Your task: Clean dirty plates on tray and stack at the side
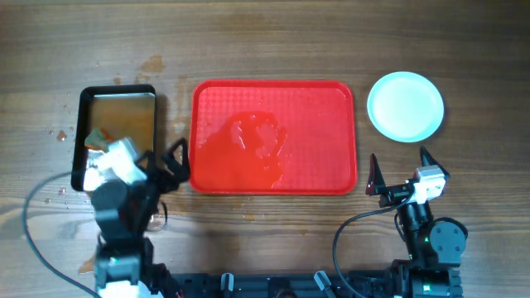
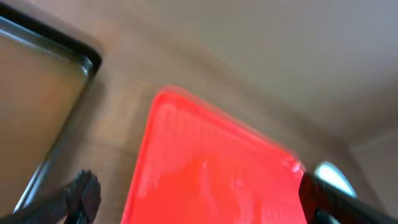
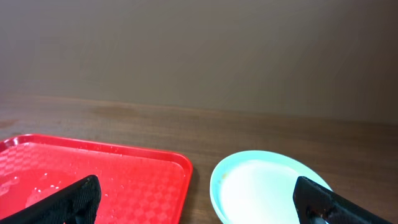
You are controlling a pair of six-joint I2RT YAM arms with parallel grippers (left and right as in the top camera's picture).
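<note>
Both pairs of my fingers stand wide apart and grip nothing. My left fingers (image 1: 174, 163) hover over the gap between the black-rimmed pan (image 1: 124, 112) and the left edge of the red tray (image 1: 273, 136). My right fingers (image 1: 399, 159) hang above the worktop (image 1: 273, 41) just off the tray's near right corner. The tray lies mid-worktop, carrying only a wet sheen across its middle. The plates (image 1: 405, 106) sit on the worktop to the tray's right, apart from it and beyond my right fingers. From above they read as one clean pale disc, so I cannot tell how many are stacked.
</note>
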